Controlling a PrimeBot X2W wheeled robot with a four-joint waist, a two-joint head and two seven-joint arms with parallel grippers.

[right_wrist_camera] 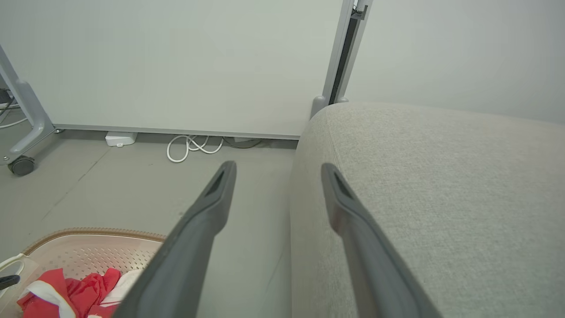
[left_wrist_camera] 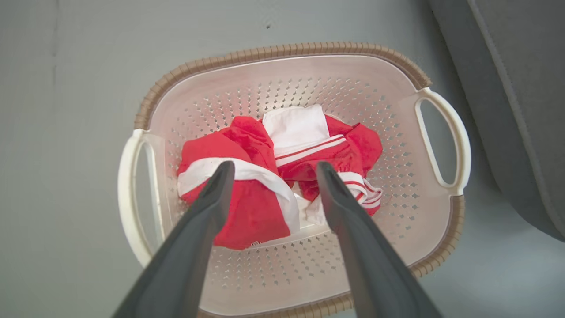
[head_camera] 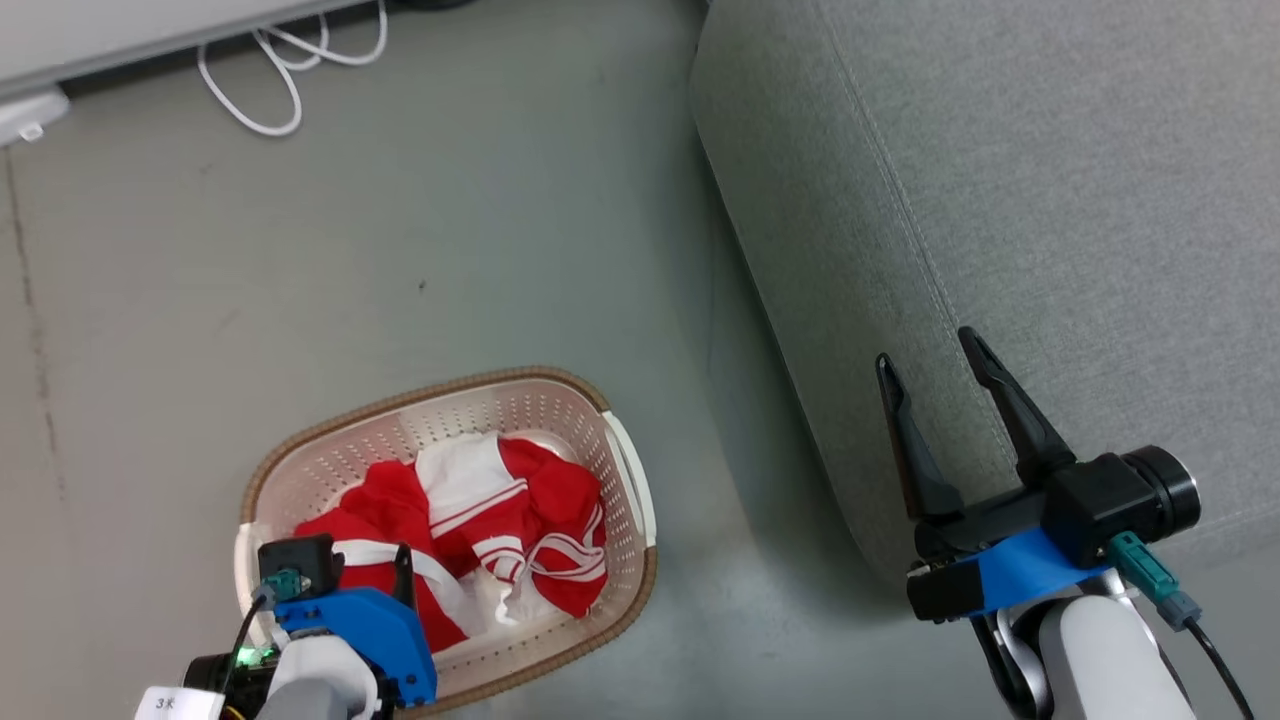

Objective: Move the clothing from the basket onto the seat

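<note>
The cream basket [head_camera: 430,395] with a brown rim stands on the floor at the lower left of the head view. The red and white clothing [head_camera: 470,530] lies crumpled in it. My left gripper [left_wrist_camera: 274,167] hangs open over the pile, its fingers pointing down either side of the middle of the clothing [left_wrist_camera: 247,212], with nothing held. The basket's rim [left_wrist_camera: 282,51] rings the pile in the left wrist view. My right gripper [head_camera: 925,350] is open and empty above the edge of the grey seat [head_camera: 1050,200], higher than the cushion [right_wrist_camera: 441,185].
A white cable [head_camera: 280,70] loops on the grey floor along the far wall panel. A caster wheel [right_wrist_camera: 21,165] of a frame stands at the far left. Bare floor lies between the basket and the seat [left_wrist_camera: 521,88].
</note>
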